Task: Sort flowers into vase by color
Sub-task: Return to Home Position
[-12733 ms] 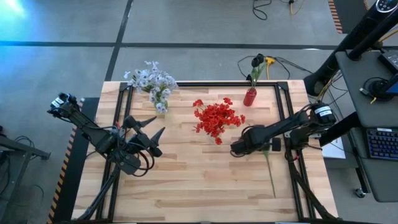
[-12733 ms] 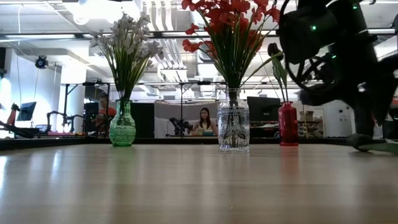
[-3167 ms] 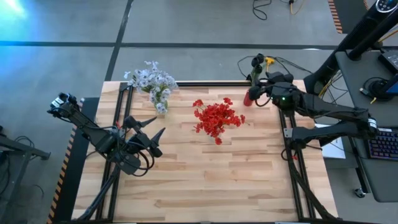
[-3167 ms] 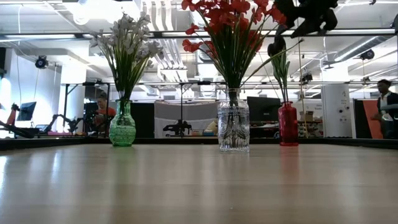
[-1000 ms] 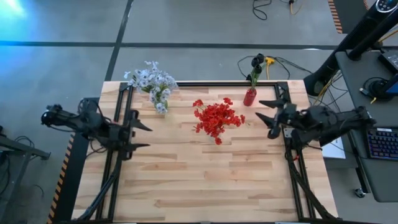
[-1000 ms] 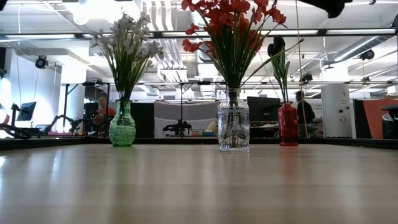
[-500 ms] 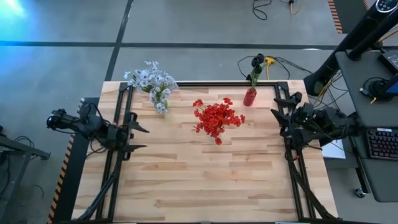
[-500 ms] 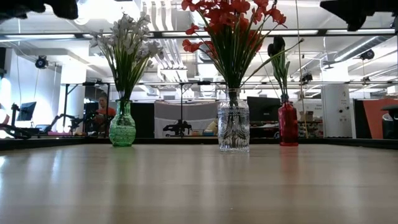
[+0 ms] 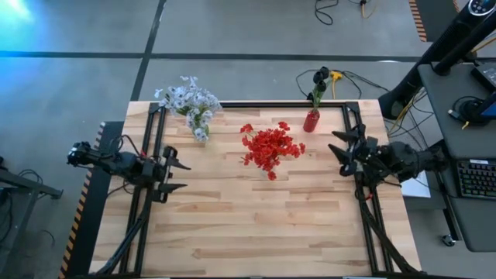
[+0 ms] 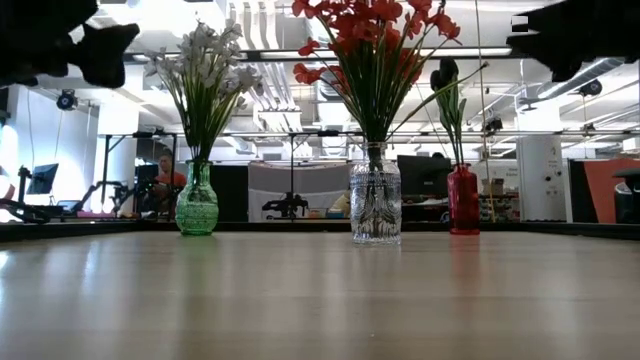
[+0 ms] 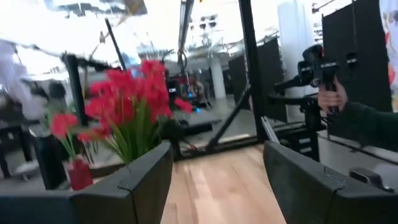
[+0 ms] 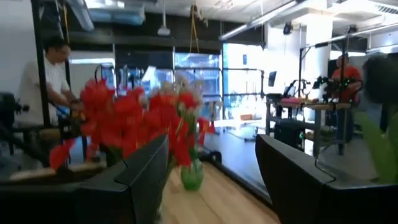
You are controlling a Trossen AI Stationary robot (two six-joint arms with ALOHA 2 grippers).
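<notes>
1. The flowers (image 9: 270, 147) are out of my hands. My left gripper (image 9: 177, 175) hangs over the table's (image 9: 256, 225) left edge and my right gripper (image 9: 339, 149) over its right edge. On both, the fingers are spread wide with nothing between them.
2. Some three seconds ago both arms reached farther in over the boards; they have since pulled back toward the sides. I read this as the closing retreat rather than a new pick.
3. Some twelve seconds ago my right gripper was low over a stem lying near the right edge. That stem is gone from the wood, and the low view now shows one more thin stem leaning out of the red vase (image 10: 463, 200).
4. Along the far side, left to right:
   - the white spray (image 9: 188, 101) in the green vase (image 10: 197, 205);
   - the red bunch (image 10: 372, 50) in the transparent vase (image 10: 375, 205);
   - the dark stems (image 9: 319, 77) in the red vase.
5. No loose stem shows on the table, so I judge the sorting finished.
</notes>
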